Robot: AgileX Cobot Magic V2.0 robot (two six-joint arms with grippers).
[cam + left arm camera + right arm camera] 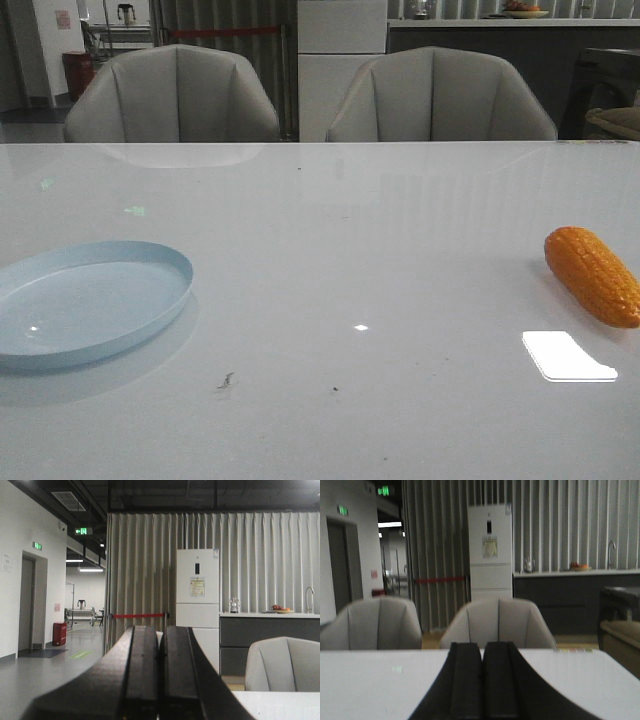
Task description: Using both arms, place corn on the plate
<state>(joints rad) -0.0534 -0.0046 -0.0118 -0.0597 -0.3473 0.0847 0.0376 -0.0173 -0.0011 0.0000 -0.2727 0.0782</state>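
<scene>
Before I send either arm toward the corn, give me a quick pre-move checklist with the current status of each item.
1. Corn located: ok, lying on the table at the far right of the front view.
2. Plate free to receive: ok, nothing in it, at the left.
3. Path between corn and plate: ok, bare tabletop.
4. Left gripper ready to grasp: not ok, fingers closed together, holding nothing.
5. Right gripper ready to grasp: not ok, also closed and holding nothing.
6. Arm positions over the table: cannot tell, neither arm shows in the front view.
</scene>
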